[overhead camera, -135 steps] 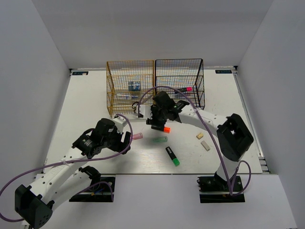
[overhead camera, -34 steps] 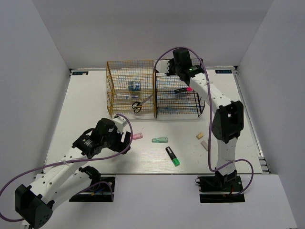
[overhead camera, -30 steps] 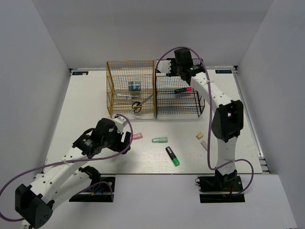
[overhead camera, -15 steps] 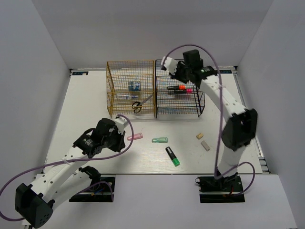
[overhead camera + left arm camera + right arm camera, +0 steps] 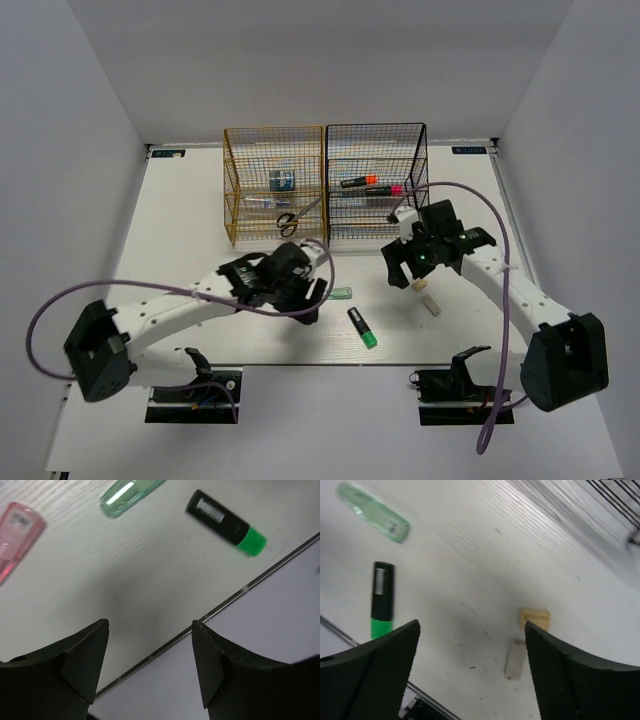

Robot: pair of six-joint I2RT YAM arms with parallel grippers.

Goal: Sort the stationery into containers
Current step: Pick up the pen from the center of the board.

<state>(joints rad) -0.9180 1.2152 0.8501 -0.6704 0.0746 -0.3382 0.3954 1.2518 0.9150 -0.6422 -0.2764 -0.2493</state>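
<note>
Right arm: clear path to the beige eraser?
Probably yes: the eraser lies bare on the table below the open right fingers, nothing over it. A paler block sits close by.

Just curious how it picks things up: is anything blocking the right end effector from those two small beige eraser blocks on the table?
Nothing visible does. The right end effector hangs open near the two small beige eraser blocks, with only bare white table between; the black green-capped highlighter lies well off to one side.

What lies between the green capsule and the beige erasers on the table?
Nothing but bare table: the right wrist view shows the stretch from green capsule to beige erasers clear, apart from faint scuff marks.
</note>
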